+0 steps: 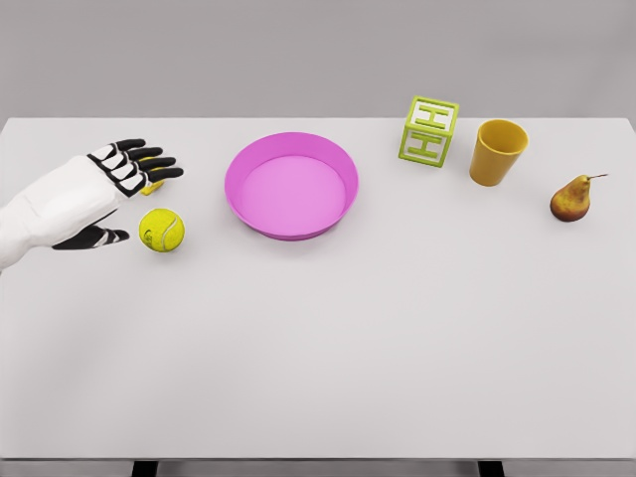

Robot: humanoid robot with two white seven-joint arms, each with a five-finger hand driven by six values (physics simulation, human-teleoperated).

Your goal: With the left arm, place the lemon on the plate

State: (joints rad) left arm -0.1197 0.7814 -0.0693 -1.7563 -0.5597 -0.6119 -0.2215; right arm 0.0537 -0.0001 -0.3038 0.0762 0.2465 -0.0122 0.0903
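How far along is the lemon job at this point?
Nothing looks done: the plate is empty. In hand: the left hand hovers with fingers spread over a small yellow thing, likely the lemon, mostly hidden behind the fingers; no grasp shows. A tennis ball lies just in front of it. Left: grasp, lift, carry right, set it on the plate.
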